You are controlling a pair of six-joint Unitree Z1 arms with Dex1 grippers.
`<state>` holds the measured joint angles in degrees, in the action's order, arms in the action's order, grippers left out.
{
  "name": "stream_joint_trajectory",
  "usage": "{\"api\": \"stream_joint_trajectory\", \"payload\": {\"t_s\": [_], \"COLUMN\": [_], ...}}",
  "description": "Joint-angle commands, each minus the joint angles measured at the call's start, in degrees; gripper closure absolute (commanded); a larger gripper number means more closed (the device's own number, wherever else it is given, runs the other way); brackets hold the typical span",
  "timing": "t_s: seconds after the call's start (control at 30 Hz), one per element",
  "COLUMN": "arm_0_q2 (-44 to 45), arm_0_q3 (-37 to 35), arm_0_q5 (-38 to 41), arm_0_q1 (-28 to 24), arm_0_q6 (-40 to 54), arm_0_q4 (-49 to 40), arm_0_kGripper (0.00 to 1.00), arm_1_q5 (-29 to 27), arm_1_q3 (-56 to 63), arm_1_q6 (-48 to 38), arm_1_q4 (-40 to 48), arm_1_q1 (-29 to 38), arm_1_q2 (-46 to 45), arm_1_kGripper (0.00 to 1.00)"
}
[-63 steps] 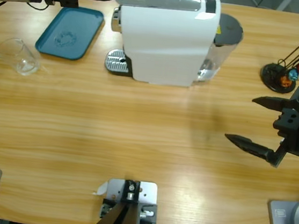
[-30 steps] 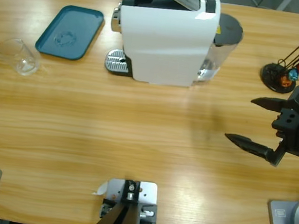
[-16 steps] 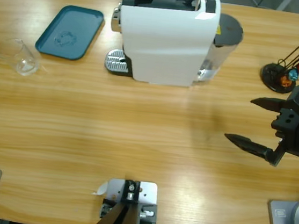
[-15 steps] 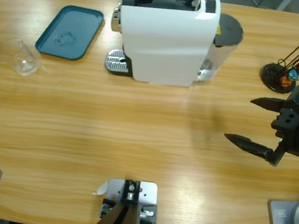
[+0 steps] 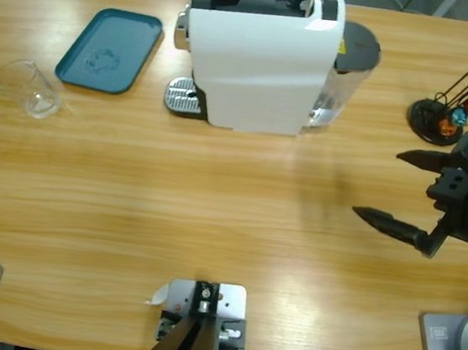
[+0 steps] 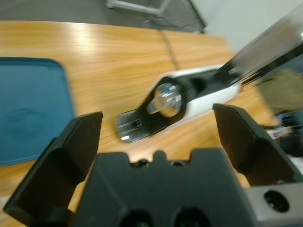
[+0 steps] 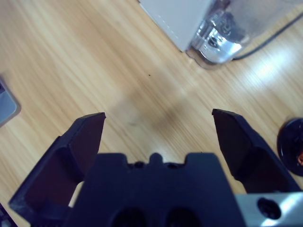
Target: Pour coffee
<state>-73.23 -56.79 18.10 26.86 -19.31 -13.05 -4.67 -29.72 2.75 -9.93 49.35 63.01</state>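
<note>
No coffee shows in any view. A small clear glass [image 5: 31, 89] stands at the table's far left and looks empty. The white boxy coffee machine [image 5: 259, 68] sits at the back middle with its top lid raised and its metal drip tray [image 5: 184, 97] on its left side. My left gripper [image 6: 156, 116] is outside the high view; it hangs open, looking down at the machine [image 6: 189, 92], its spout and its drip tray [image 6: 135, 125]. My right gripper [image 5: 377, 183] hovers open over bare table at the right, holding nothing, as the right wrist view [image 7: 157, 116] confirms.
A teal tray [image 5: 110, 49] lies left of the machine, between it and the glass, and also shows in the left wrist view [image 6: 28, 118]. A black stand [image 5: 442, 116] with thin rods and coloured balls sits at the right rear. The machine's water tank [image 7: 222, 26] faces my right gripper.
The left arm, earlier at the machine's lid at the upper left, has left the high view. The lid now stands raised. The right gripper has barely moved.
</note>
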Motion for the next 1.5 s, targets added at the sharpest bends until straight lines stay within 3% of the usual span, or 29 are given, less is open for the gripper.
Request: {"api": "stream_joint_trajectory", "payload": {"t_s": [0.03,0.07,0.13,0.23,0.33,0.53,0.8,1.0,1.1,1.5], "arm_0_q2": [9.5,9.9,9.8,10.7,12.0,11.6,10.1,8.3,7.9,7.2], "arm_0_q3": [3.7,4.1,5.0,7.9,8.7,9.6,10.1,10.0,10.0,10.0], "arm_0_q5": [-9.9,-14.7,-22.4,-24.1,-19.7,-20.4,-20.6,-20.6,-20.6,-20.6], "arm_0_q1": [4.2,6.2,10.1,12.8,12.8,11.4,10.4,10.4,10.4,10.4], "arm_0_q6": [10.7,10.8,11.7,12.8,13.9,13.9,13.9,13.9,13.9,14.0], "arm_0_q4": [-8.5,-8.9,-10.5,-11.6,-12.5,-12.6,-11.8,-11.0,-10.9,-10.6], "arm_0_kGripper": [0.005,0.005,0.009,0.009,0.008,0.027,0.041,0.041,0.041,0.041], "arm_1_q5": [-9.0,-9.2,-10.5,-14.1,-12.1,-10.0,-9.9,-11.2,-10.5,-9.8], "arm_1_q3": [-3.8,-4.3,-6.4,-6.9,-6.1,-4.0,-2.1,-1.7,-1.8,-1.8], "arm_1_q6": [-14.3,-15.3,-16.0,-19.8,-23.7,-23.5,-23.7,-22.0,-21.1,-21.0], "arm_1_q4": [-6.5,-7.8,-13.1,-14.9,-13.0,-4.2,4.8,5.7,6.6,11.5], "arm_1_q1": [0.5,0.4,-0.6,-9.1,-22.5,-32.1,-32.8,-37.2,-38.7,-39.3], "arm_1_q2": [-2.3,-2.6,-3.5,-6.5,-7.8,-0.6,10.5,12.3,13.1,18.6], "arm_1_kGripper": [0.001,0.027,0.245,0.248,0.254,0.28,0.28,0.281,0.404,0.409]}}
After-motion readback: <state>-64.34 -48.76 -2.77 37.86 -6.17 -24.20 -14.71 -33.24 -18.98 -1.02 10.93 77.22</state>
